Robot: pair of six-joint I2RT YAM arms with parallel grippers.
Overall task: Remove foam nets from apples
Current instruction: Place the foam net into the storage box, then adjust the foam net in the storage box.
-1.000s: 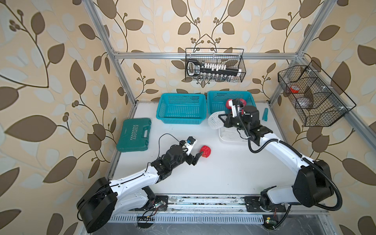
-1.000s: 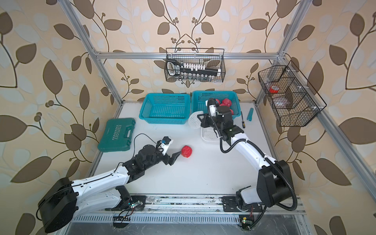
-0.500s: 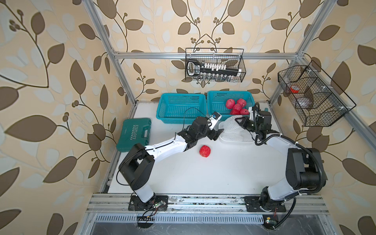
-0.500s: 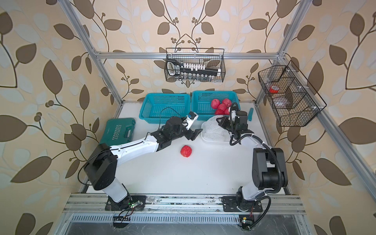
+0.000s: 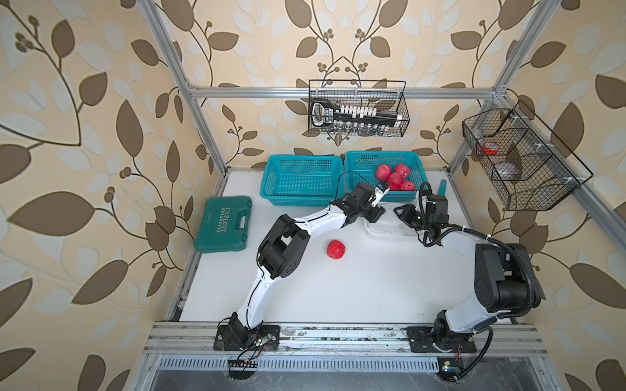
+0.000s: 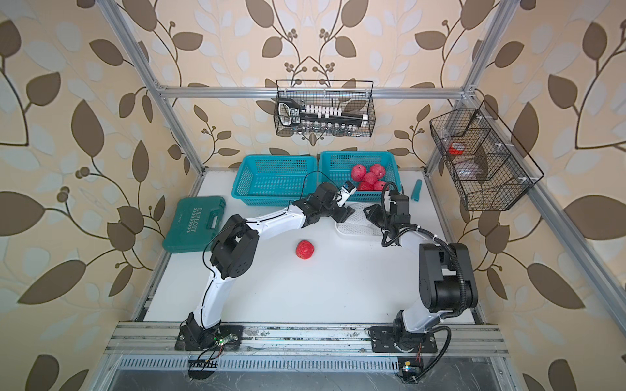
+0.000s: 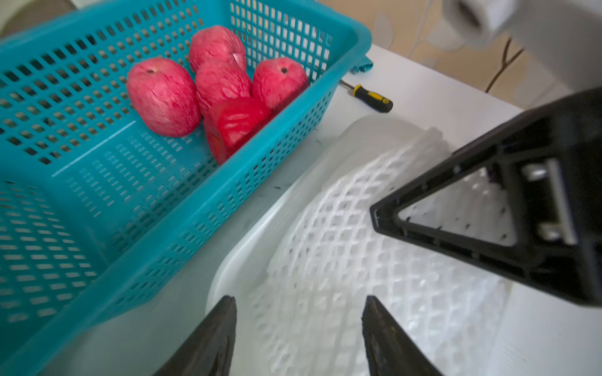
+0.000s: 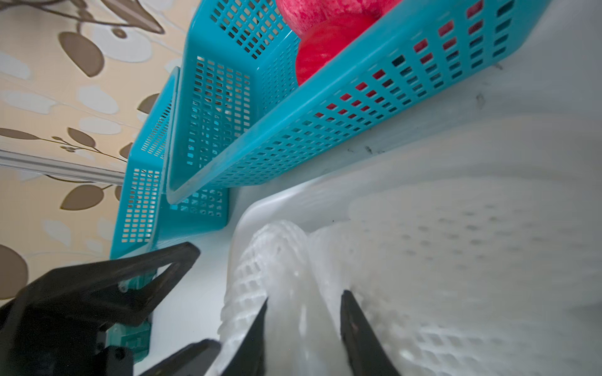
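A bare red apple [image 5: 336, 249] [image 6: 304, 250] lies alone on the white table. Several more apples [image 5: 394, 177] [image 7: 163, 97] sit in the right teal basket [image 5: 359, 162] [image 7: 97, 201]. White foam nets [image 7: 342, 247] [image 8: 267, 257] lie piled in the white tray [image 5: 370, 229] [image 8: 260, 205] in front of that basket. My left gripper [image 5: 375, 215] [image 7: 298, 302] hovers open over the nets at the tray's left end. Facing it, my right gripper [image 5: 400, 212] [image 8: 304, 296] is open low in the tray, with one net's rolled edge against one of its fingers [image 8: 255, 328].
An empty teal basket [image 5: 301, 181] stands left of the apple basket. A green tool case [image 5: 223, 225] lies at the table's left edge. A yellow-handled screwdriver [image 7: 371, 97] and a small teal item [image 5: 442, 188] lie behind the tray. Wire baskets [image 5: 357, 108] hang on the walls.
My left arm swung from beside the lone apple up to the tray, its jaws narrowing. My right gripper brought a net down into the tray and opened.
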